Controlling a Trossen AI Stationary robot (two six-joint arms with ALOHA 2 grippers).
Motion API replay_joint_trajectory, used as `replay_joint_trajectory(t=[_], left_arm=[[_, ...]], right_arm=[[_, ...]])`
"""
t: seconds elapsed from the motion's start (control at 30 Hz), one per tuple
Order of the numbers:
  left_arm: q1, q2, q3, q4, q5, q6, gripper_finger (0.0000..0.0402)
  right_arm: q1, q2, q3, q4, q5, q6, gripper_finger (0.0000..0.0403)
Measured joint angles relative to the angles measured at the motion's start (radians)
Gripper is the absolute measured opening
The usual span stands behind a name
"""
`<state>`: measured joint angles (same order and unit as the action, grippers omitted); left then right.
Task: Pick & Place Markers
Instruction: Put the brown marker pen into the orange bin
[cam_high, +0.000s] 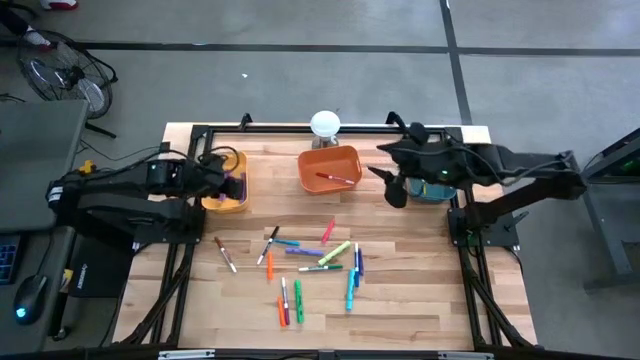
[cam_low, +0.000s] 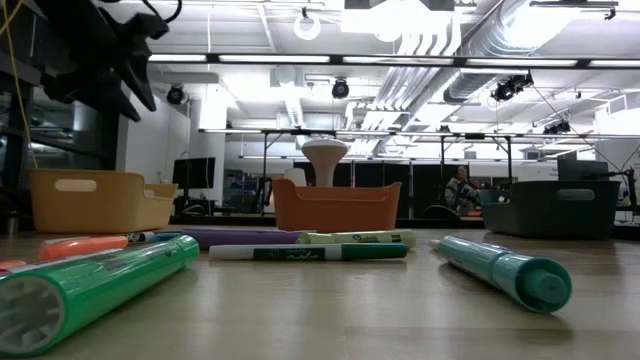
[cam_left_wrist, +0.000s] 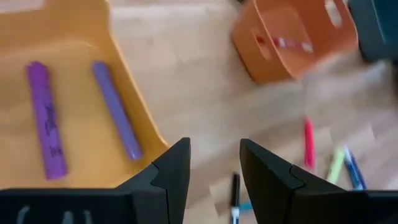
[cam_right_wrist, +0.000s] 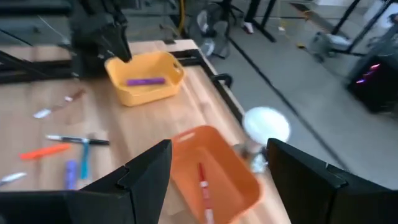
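The slim, multi-coloured plastic markers (cam_high: 315, 262) are scattered at table centre. Being light, stiff and smooth, each is best pinched mid-barrel. The left gripper (cam_left_wrist: 214, 171) and right gripper (cam_right_wrist: 217, 168) are spread, empty.

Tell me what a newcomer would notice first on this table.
Probably the scatter of colourful markers across the middle of the wooden table. Next, the bins along the far side: a yellow bin holding two purple markers under the left claw, and an orange bin near the open right claw.
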<state>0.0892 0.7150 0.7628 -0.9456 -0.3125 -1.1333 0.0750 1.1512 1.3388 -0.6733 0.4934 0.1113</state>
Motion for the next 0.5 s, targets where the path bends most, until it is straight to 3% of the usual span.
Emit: replay_joint_trajectory(t=[0.13, 0.5], left_arm=[[-0.080, 0.003, 0.000, -0.003, 0.066, -0.043, 0.0138], [-0.291, 0.067, 0.000, -0.027, 0.054, -0.503, 0.0138]], right_arm=[[0.000, -0.114, -0.145, 0.066, -0.029, 0.071, 0.0252], [0.000, -0.231, -0.284, 0.072, -0.041, 0.155, 0.0252]])
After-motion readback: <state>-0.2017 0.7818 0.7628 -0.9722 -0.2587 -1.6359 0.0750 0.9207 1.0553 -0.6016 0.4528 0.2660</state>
